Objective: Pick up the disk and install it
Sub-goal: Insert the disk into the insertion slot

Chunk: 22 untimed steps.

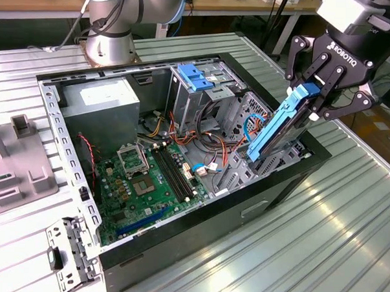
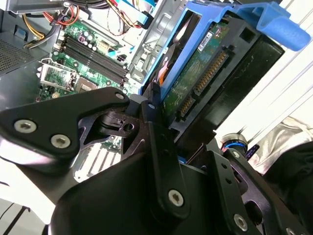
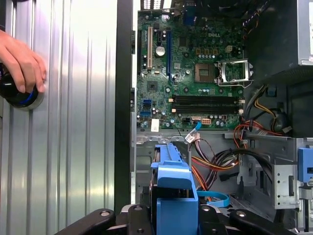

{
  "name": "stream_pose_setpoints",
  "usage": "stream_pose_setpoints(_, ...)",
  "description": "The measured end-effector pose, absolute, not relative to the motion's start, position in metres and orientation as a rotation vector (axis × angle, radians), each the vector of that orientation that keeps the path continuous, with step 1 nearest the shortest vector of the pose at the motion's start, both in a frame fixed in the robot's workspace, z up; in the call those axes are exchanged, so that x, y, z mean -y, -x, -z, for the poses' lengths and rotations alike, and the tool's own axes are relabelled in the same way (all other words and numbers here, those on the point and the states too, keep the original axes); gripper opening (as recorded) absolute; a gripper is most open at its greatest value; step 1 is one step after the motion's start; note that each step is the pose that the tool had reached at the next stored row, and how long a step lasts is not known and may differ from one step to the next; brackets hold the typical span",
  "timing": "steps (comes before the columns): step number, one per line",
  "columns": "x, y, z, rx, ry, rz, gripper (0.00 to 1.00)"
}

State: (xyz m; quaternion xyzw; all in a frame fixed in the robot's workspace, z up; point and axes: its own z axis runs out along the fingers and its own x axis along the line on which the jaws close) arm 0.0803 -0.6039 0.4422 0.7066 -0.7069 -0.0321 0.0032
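One disk (image 1: 275,129) is hanging tilted, the gripper (image 1: 316,94) clamping its upper end, its lower end dipping inside the case (image 1: 197,233) edge.

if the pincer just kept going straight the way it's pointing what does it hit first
Likely the grey drive cage in the computer case: the pincer points nearly straight down, shut on the disk, whose lower end is at the cage's mouth. Depth is unclear.
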Motion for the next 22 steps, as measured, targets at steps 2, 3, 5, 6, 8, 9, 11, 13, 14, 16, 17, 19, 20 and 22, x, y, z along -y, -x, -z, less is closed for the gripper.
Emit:
stream_pose_setpoints(2, 0.6038, -0.0798, -0.4414, 2.216, -2.215, 0.101, 0.36)
stream_pose_setpoints(3, 0.6038, -0.0798, -0.4411, 2.216, -2.215, 0.101, 0.36)
stream_pose_setpoints(5, 0.6038, -0.0796, -0.4405, 2.216, -2.215, 0.1, 0.36)
stream_pose_setpoints(6, 0.6038, -0.0794, -0.4401, 2.216, -2.215, 0.1, 0.36)
stream_pose_setpoints(8, 0.6038, -0.0791, -0.4396, 2.216, -2.215, 0.1, 0.36)
stream_pose_setpoints(9, 0.6038, -0.079, -0.4393, 2.216, -2.215, 0.101, 0.36)
stream_pose_setpoints(11, 0.6038, -0.0789, -0.4391, 2.216, -2.215, 0.101, 0.36)
stream_pose_setpoints(13, 0.6038, -0.0787, -0.4387, 2.216, -2.215, 0.101, 0.36)
stream_pose_setpoints(14, 0.6038, -0.0784, -0.4387, 2.217, -2.215, 0.101, 0.36)
stream_pose_setpoints(16, 0.6037, -0.0775, -0.4386, 2.216, -2.215, 0.101, 0.36)
stream_pose_setpoints(17, 0.6037, -0.0772, -0.4384, 2.216, -2.215, 0.101, 0.36)
stream_pose_setpoints(19, 0.6037, -0.0769, -0.4381, 2.216, -2.215, 0.101, 0.36)
stream_pose_setpoints(20, 0.6037, -0.0766, -0.4378, 2.216, -2.215, 0.101, 0.36)
stream_pose_setpoints(22, 0.6035, -0.0763, -0.4373, 2.216, -2.215, 0.101, 0.36)
